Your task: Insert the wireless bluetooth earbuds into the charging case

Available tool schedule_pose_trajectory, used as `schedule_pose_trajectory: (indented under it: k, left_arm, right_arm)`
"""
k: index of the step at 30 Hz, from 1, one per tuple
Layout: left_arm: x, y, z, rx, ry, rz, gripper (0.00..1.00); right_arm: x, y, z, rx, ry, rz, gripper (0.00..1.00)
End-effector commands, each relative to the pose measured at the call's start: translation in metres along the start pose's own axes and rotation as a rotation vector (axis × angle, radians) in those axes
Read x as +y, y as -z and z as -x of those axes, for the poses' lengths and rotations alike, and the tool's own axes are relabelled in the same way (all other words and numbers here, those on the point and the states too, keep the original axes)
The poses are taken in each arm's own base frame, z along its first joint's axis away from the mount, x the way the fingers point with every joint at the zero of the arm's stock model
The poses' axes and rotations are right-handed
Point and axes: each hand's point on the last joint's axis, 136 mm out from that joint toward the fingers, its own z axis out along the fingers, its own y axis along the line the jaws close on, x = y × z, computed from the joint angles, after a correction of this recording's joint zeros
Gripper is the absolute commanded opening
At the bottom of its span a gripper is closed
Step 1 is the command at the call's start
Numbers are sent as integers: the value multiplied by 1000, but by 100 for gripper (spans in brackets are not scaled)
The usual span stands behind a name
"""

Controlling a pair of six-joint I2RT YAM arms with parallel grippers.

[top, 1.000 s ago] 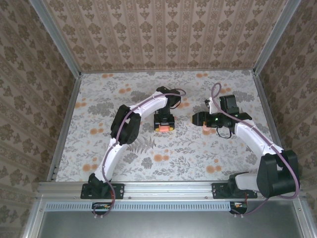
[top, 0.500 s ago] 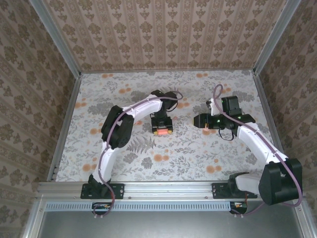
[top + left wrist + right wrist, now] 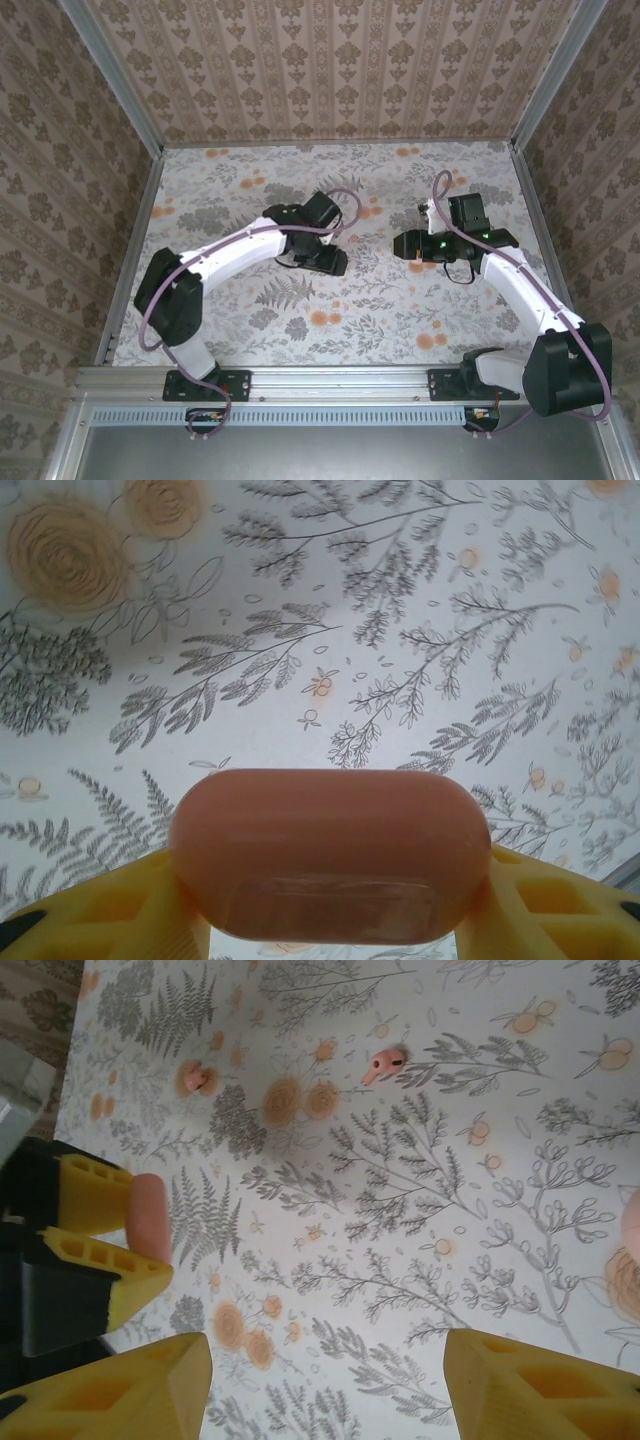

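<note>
Floral print in grey and orange covers a table point(image 3: 450, 170) boxed in by walls point(image 3: 320, 70) of patterned beige wallpaper, seen from above with two white robot arms reaching in from the near edge. The left arm point(image 3: 230, 255) stretches low across the table, bringing the left gripper point(image 3: 325, 262) to the middle. From that arm's wrist camera, its yellow fingers point(image 3: 100, 910) are clamped on the two short ends of the charging case point(image 3: 330, 830), a glossy coral-pink box with rounded ends, its long side level and the printed table behind it; it is held clear of the table. The right arm point(image 3: 520, 285) curves up the right side, and the right gripper point(image 3: 402, 243) faces left toward the other one, with a stretch of bare table between them. From its own wrist camera, its yellow fingers point(image 3: 540, 1390) stand wide apart with nothing between them. Two tiny coral-pink earbuds point(image 3: 195, 1077) lie on the table, apart from each other and from both grippers: one near a printed fern, the other earbud point(image 3: 383, 1063) just beside orange printed blossoms
</note>
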Motion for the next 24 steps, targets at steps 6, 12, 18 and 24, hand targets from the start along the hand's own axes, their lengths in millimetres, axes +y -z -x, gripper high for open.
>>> schedule_pose_trajectory:
  k: [6,12,18,24]
  left_arm:
    - [-38,-5,-10,-164,-543,-162,53]
    - [-48,-11,-30,-200,-811,-191,53]
    - [-60,-10,-45,-274,-993,-272,53]
    - [-59,-13,-45,-287,-1013,-268,53]
  right_arm:
    - [39,15,-2,50,-116,179,58]
    - [44,15,-19,87,-225,221,55]
    - [39,10,-42,101,-295,231,54]
    - [39,-1,-64,112,-338,255,53]
